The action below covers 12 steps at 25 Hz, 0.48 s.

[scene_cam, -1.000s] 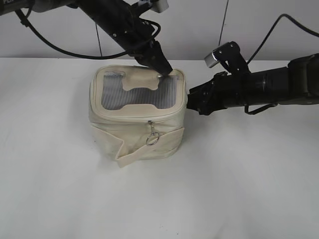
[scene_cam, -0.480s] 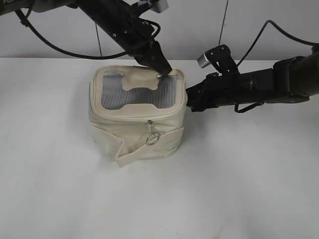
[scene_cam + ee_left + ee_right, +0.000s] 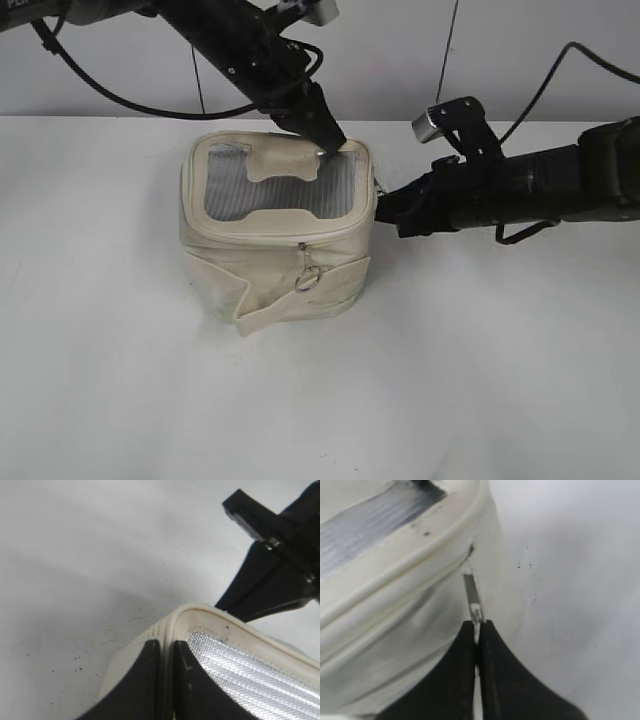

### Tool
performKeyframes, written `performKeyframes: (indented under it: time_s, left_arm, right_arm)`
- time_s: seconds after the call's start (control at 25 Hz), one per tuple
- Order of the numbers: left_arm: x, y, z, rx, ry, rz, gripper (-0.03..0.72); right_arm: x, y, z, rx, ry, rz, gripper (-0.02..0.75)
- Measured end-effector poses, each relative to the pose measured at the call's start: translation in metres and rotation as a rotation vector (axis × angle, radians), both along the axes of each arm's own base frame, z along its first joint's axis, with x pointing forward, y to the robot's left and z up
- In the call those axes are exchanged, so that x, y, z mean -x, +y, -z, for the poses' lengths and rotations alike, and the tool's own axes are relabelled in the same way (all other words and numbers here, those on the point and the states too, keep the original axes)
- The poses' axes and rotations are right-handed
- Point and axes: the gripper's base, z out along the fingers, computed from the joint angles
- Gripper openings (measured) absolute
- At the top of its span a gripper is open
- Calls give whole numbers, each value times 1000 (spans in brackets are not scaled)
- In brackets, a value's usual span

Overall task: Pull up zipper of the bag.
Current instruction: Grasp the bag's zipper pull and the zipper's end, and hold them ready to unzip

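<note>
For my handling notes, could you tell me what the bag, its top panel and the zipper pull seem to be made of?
Bag: soft cream fabric, matte, perhaps canvas; it creases and folds along the side.
Top panel: grey mesh, slightly shiny; the left wrist view shows a fine dotted weave.
Zipper pull: silvery metal by its thin flat tab and dull gleam, pinched in the right gripper; another hangs in front with a ring.

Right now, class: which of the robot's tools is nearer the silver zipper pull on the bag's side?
Right. The right tool is shut on the zipper pull at the side of the bag. The left tool presses on the bag's top rim, away from that pull.
</note>
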Motion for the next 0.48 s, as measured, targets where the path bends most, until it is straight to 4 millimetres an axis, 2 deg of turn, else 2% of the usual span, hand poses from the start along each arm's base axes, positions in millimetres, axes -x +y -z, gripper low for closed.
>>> performKeyframes:
  time_s: [0.24, 0.48]
  left_arm:
    - [0, 0, 0, -2, 30, -43, 43]
    - [0, -2, 0, -2, 60, -96, 41]
  right_arm:
    - [46, -12, -15, -15, 60, 41, 9]
    - [103, -4, -28, -27, 101, -3, 9]
